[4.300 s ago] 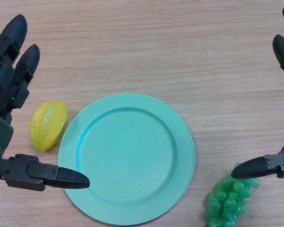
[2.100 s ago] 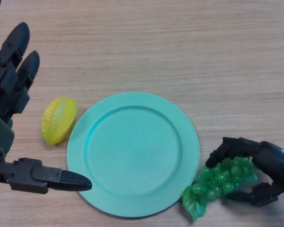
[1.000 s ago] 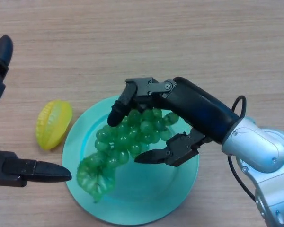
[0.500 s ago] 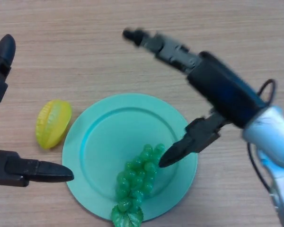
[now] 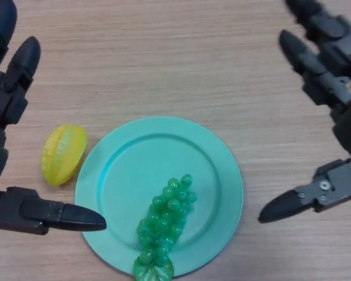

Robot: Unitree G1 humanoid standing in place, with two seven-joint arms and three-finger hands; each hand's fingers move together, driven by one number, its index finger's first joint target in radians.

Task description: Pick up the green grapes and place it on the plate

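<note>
Fingers of the robot's black right hand (image 5: 333, 88) stand spread and nearly straight at the right edge of the frame: two thick ones point up and to the left near the upper right corner, while the thumb reaches leftward lower down, its tip just clear of the plate's right rim. Nothing is held between them. Much of this hand's palm runs off the right edge, so its wrist cannot be seen.

On the left side of the frame the black left hand (image 5: 3, 134) mirrors that pose, fingers apart and empty. Its two fingers rise near the upper left corner and its thumb points right along the lower left, the tip overlapping the plate's left rim (whether it touches or hovers above cannot be told). The palm is cut off by the left edge.

Between the two hands, a round pale turquoise plastic plate (image 5: 164, 146) lies flat on the light wooden table (image 5: 175, 64). The bunch of green plastic grapes (image 5: 165, 213) rests on the plate's lower half, slanting from the centre down toward the bottom rim. Its green leaf end overhangs that rim and is partly clipped by the bottom of the frame.

Just beside the plate's left rim sits a yellow ribbed toy starfruit (image 5: 63, 154), lying on the table, apart from the thumb below it.
</note>
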